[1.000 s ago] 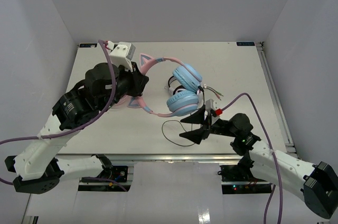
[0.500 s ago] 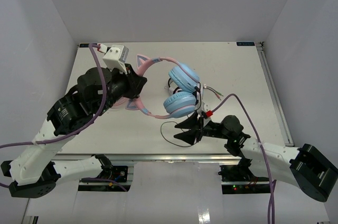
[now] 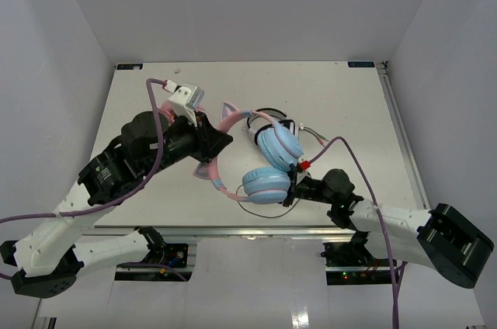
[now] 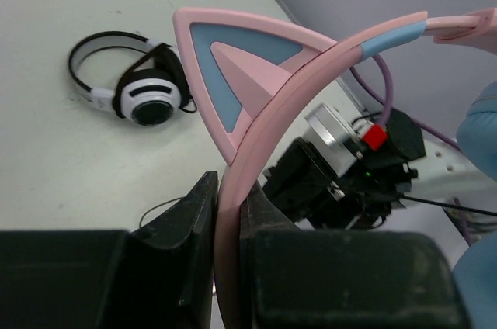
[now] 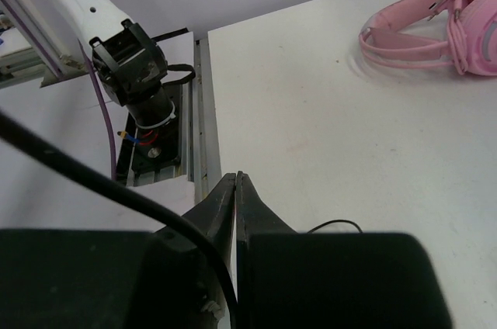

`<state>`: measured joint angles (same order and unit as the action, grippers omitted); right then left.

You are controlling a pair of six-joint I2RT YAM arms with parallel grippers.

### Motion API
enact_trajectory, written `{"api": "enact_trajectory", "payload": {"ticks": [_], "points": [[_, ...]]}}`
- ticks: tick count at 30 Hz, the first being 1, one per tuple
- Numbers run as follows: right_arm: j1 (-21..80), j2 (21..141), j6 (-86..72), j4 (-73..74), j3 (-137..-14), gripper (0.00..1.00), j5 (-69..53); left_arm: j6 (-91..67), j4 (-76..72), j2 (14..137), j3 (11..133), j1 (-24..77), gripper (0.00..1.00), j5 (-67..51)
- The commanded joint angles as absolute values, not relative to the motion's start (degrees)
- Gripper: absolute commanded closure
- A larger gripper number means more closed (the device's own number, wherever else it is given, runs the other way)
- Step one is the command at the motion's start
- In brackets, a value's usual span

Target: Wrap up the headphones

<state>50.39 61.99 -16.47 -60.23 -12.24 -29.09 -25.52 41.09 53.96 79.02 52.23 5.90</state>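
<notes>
The headphones (image 3: pixel 277 145) hang above the table, with two light blue ear cups and a pink headband (image 4: pixel 311 73) bearing a cat ear (image 4: pixel 233 57). My left gripper (image 3: pixel 217 141) is shut on the headband; in the left wrist view its fingers (image 4: pixel 229 181) pinch the pink band. The lower cup (image 3: pixel 264 184) hangs beside my right gripper (image 3: pixel 289 188). In the right wrist view that gripper (image 5: pixel 235 176) has its jaws pressed together. The thin dark cable (image 5: pixel 116 189) runs over the left finger into the seam between them. A loop of cable (image 3: pixel 256 211) lies on the table.
White-and-black headphones (image 4: pixel 132 88) lie on the table behind the blue cups, partly hidden in the top view. All-pink headphones (image 5: pixel 427 42) lie further left. The table's near edge (image 5: pixel 208 112) is close to the right gripper; the left arm's base (image 5: pixel 132 65) is well to its left.
The left gripper carried the headphones right and nearer, turning them so one cup hangs low. The right gripper moved left and closed from wide open.
</notes>
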Motion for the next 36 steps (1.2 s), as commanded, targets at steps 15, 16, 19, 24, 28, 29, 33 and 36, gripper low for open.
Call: {"api": "enact_trajectory", "payload": {"ticks": [15,16,19,24,28,29,33,36], "points": [[50.63,54.25,-5.80,-36.59,-26.85,0.92,-15.72,-21.56,33.90,51.42,71.86,52.29,1.00,-32.74],[50.63,54.02,-5.15,-34.98,-27.68,0.92,-14.65,-20.67,34.79,51.78,71.75,52.29,1.00,-32.63],[50.54,52.94,-2.99,-28.70,-30.69,0.92,-10.92,-18.11,37.47,52.34,71.32,52.29,1.00,-30.56],[50.19,50.82,0.17,-15.72,-37.64,0.92,-3.06,-14.10,43.53,54.29,71.06,52.29,1.00,-22.28],[50.19,49.55,2.09,-4.57,-44.42,0.92,4.96,-11.78,46.18,56.62,69.98,52.29,1.00,-15.30],[50.19,49.40,2.22,-2.86,-45.62,0.92,6.20,-11.36,46.76,57.61,69.63,52.29,1.00,-13.84],[50.19,49.00,2.10,4.75,-50.57,0.92,7.23,-10.16,49.32,62.58,68.33,52.29,1.00,-6.83],[50.19,49.10,1.82,9.06,-53.37,0.92,5.47,-10.55,50.99,66.21,68.20,52.29,1.00,2.14]]}}
